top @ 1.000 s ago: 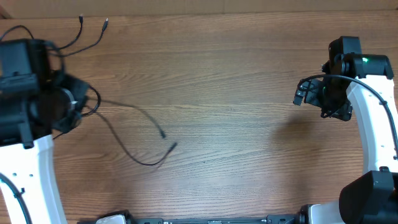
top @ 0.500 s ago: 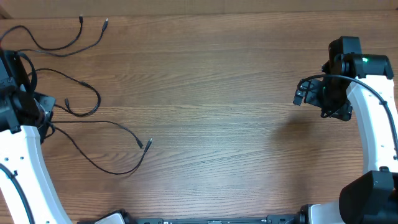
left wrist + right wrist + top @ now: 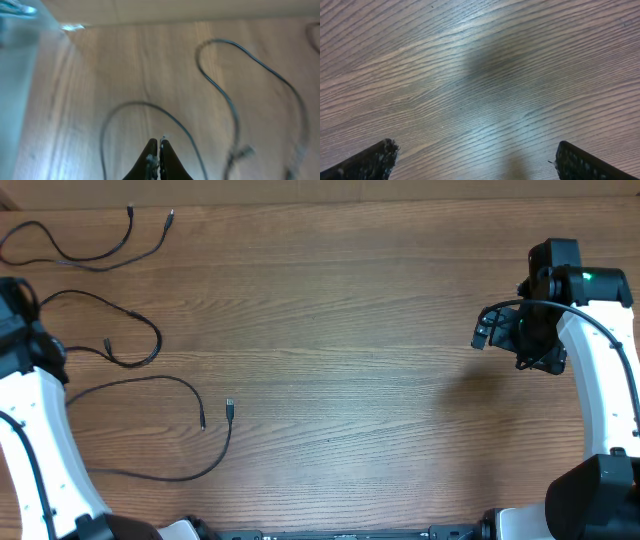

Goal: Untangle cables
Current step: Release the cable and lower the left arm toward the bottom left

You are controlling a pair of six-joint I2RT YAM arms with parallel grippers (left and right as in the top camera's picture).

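On counter (image 3: 350, 330), L arm (image 3: 30, 410) has pulled back to frame's left edge, leaving cables (image 3: 159, 340) as 3 separate loops at left, so prob. nearly untangled; left tool (image 3: 158, 150) pinched closed, apparently empty; right tool (image 3: 475, 147) spread wide, idle at right.

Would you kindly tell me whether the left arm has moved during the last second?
Yes. The left arm has drawn back leftward toward the picture's edge, judged against the top cable, which lies unmoved.
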